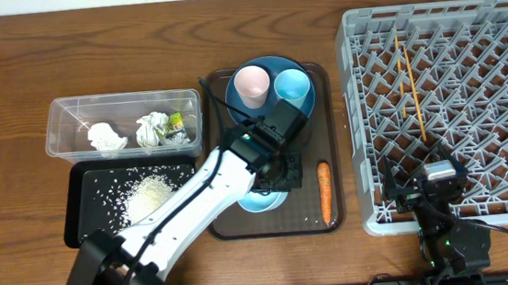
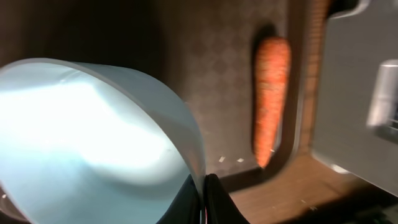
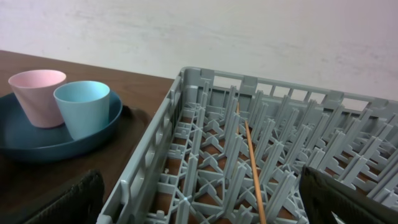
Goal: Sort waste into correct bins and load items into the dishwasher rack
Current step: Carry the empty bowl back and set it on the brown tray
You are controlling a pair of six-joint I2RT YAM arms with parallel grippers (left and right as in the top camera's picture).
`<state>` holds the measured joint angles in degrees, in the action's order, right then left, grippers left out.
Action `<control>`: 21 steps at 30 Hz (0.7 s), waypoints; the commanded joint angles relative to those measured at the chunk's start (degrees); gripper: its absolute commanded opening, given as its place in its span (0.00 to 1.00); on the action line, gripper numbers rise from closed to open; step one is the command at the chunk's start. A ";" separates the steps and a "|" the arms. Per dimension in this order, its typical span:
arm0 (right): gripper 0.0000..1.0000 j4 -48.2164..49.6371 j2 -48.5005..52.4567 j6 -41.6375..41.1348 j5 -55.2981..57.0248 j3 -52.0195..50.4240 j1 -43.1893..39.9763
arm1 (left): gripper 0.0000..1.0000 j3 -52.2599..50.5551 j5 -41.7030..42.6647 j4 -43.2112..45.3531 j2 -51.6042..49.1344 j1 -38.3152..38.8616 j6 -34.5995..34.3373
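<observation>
My left gripper (image 1: 278,174) is shut on the rim of the light blue bowl (image 1: 261,200), over the front of the brown serving tray (image 1: 308,210). In the left wrist view its fingertips (image 2: 205,200) pinch the thin bowl wall (image 2: 93,137). The orange carrot (image 1: 326,192) (image 2: 272,99) lies on the tray to the right of the bowl. The blue plate (image 1: 270,65) at the back of the tray carries a pinkish-white cup (image 1: 252,84) and a light blue cup (image 1: 291,86). My right gripper (image 3: 199,208) hangs open over the grey rack's (image 1: 453,97) near-left corner, holding nothing.
The clear tub (image 1: 68,122) at the left holds paper wads (image 1: 106,137) and a green-yellow wrapper (image 1: 177,122). In front of it, the black tray (image 1: 94,212) holds loose rice (image 1: 148,194). Wooden chopsticks (image 1: 408,83) (image 3: 252,162) lie in the rack.
</observation>
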<state>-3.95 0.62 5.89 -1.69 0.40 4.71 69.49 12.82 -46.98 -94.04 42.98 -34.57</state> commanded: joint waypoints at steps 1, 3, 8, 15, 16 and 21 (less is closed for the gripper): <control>0.99 -0.17 -0.24 0.17 -0.24 -0.09 -0.90 | 0.06 0.37 -3.48 0.00 -0.70 0.13 -0.87; 0.99 -0.17 -0.24 0.17 -0.24 -0.09 -0.90 | 0.06 -0.04 -3.48 0.02 -0.70 0.13 -1.36; 0.99 -0.17 -0.24 0.17 -0.24 -0.09 -0.90 | 0.06 -0.63 -3.48 0.26 -0.70 0.59 -1.36; 0.98 -0.17 -0.24 0.17 -0.24 -0.09 -0.90 | 0.06 -1.60 -6.45 1.90 -0.70 1.38 -1.79; 0.99 -0.17 -0.24 0.17 -0.24 -0.09 -0.90 | 0.06 -1.64 -7.45 1.90 -0.72 1.55 -1.79; 0.99 -0.17 -0.24 0.17 -0.22 -0.09 -0.90 | 0.06 -1.70 -9.77 1.68 -0.72 2.45 -1.77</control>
<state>-3.97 0.62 5.91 -1.69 0.40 4.71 68.69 6.39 -45.01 -94.52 44.84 -36.01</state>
